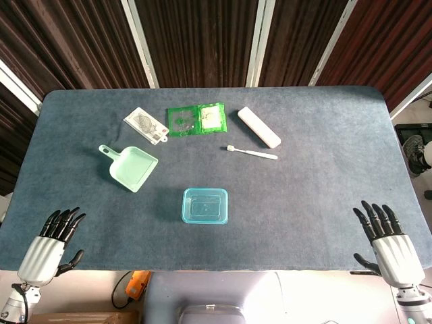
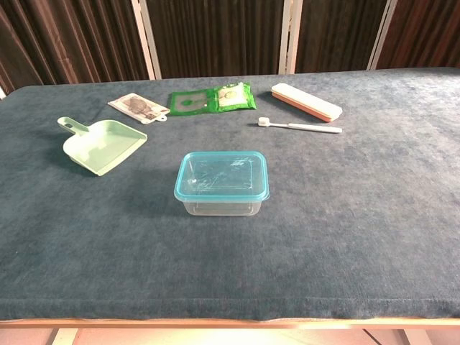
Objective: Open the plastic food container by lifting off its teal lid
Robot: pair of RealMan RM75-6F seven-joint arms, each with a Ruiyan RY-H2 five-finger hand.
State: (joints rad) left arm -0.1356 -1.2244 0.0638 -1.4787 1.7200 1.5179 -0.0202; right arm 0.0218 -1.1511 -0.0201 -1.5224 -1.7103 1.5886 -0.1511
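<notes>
A clear plastic food container (image 1: 205,206) (image 2: 221,183) stands in the middle of the table, nearer the front edge, with its teal lid (image 2: 221,175) seated flat on top. My left hand (image 1: 52,243) hovers at the front left corner of the table, fingers spread and holding nothing. At the front right corner my right hand (image 1: 388,239) is likewise spread and holds nothing. Both hands are far from the container. Only the head view shows the hands.
A mint green dustpan (image 1: 132,169) (image 2: 98,146) lies left of the container. Behind it lie a small card packet (image 1: 146,125), a green packet (image 1: 196,120) (image 2: 213,98), a white case (image 1: 258,127) (image 2: 306,101) and a toothbrush (image 1: 253,152) (image 2: 300,126). The blue-grey table cloth (image 1: 304,196) covers the table.
</notes>
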